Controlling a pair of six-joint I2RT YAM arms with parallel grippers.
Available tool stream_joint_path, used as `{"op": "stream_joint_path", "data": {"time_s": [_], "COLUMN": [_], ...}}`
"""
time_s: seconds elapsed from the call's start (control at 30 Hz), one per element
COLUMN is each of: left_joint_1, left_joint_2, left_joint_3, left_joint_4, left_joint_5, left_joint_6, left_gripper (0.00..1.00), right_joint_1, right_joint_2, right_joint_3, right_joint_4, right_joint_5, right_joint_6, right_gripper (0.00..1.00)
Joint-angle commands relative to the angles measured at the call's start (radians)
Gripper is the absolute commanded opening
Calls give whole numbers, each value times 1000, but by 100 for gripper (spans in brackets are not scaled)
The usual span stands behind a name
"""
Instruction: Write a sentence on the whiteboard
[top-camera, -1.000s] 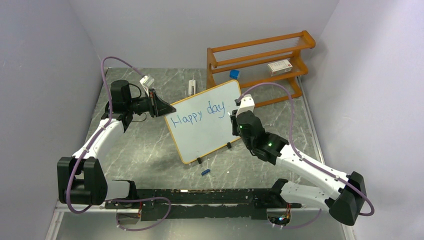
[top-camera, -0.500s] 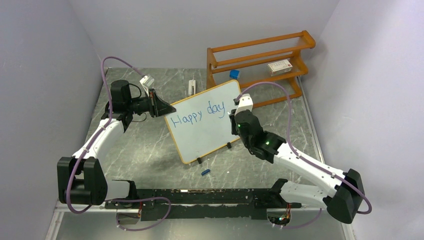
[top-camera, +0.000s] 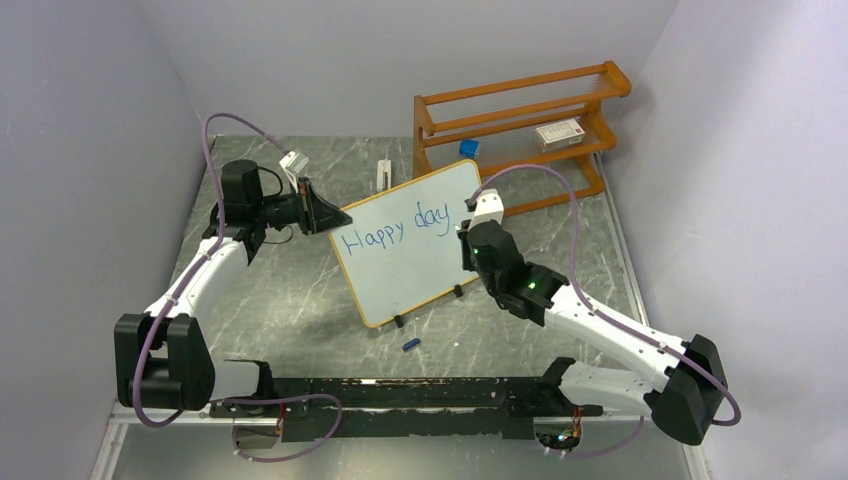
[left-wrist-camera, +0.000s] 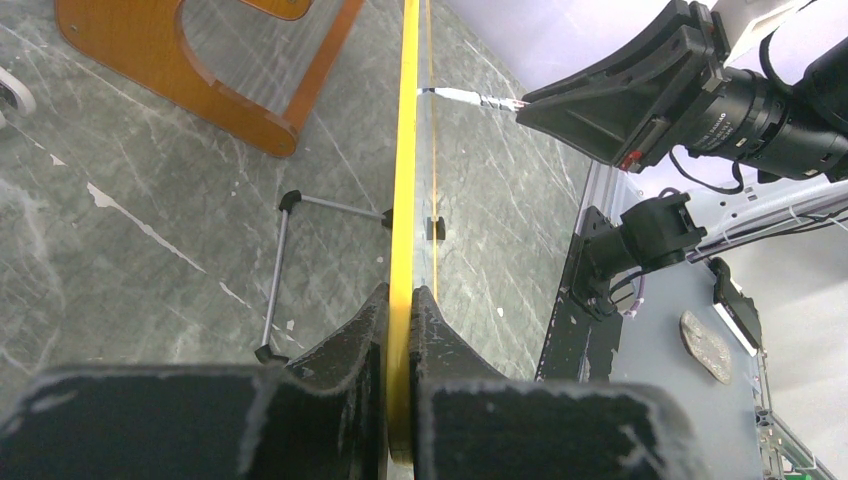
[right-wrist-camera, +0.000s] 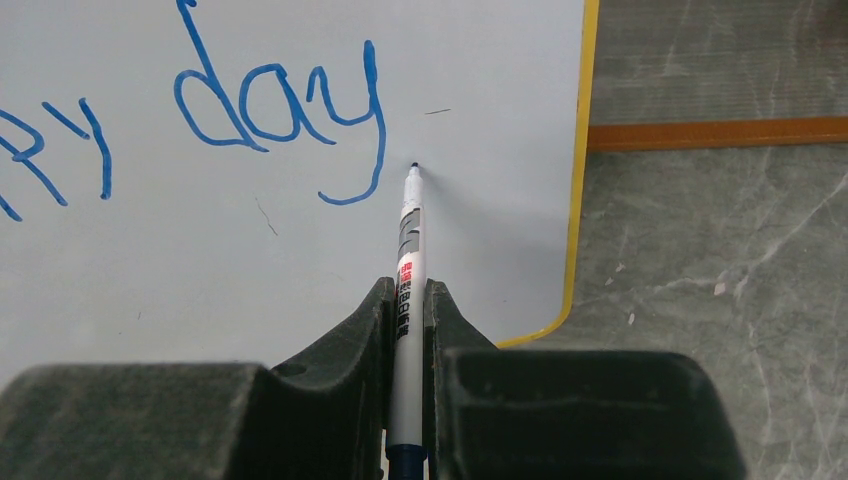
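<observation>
The whiteboard (top-camera: 405, 270) stands tilted on its small feet mid-table, with "Happy day" (top-camera: 395, 228) written on it in blue. My left gripper (top-camera: 335, 216) is shut on the board's left frame edge, which shows as a yellow strip (left-wrist-camera: 403, 180) between the fingers (left-wrist-camera: 400, 305). My right gripper (top-camera: 468, 236) is shut on a white marker (right-wrist-camera: 408, 262). The marker points at the board (right-wrist-camera: 200, 270), and its tip sits just right of the tail of "day" (right-wrist-camera: 280, 110). In the left wrist view the marker (left-wrist-camera: 470, 97) reaches the board's face.
An orange wooden rack (top-camera: 520, 120) stands behind the board with a white box (top-camera: 558, 133) on its shelf and a blue block (top-camera: 468, 147) by its left end. A white object (top-camera: 384, 172) lies behind the board. A small blue cap (top-camera: 411, 344) lies in front.
My right arm has shifted slightly left, closer to the board's right side. The left arm, the board and the writing look the same.
</observation>
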Motion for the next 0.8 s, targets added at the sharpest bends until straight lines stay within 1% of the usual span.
{"op": "stream_joint_path", "data": {"time_s": [0.0,0.23,0.43,0.77], "left_joint_1": [-24,-25,-24,-24], "left_joint_2": [10,6,8,2], "left_joint_3": [-8,-12,-11,-18], "left_joint_4": [-49,-46,-46,-40], "left_joint_5": [-19,-25,-32,-42], "left_joint_6": [44,40,39,30], "left_gripper": [5,5,5,5], "right_joint_1": [-8,8,61,239], "right_joint_2": [-33,-73,-96,-95], "right_joint_3": [-2,-2,-4,-1], "right_joint_4": [-4,-46,-74,-115], "right_joint_5": [15,-2,15,115], "right_joint_6": [-6,11,30,63], "right_gripper": [0,0,0,0]}}
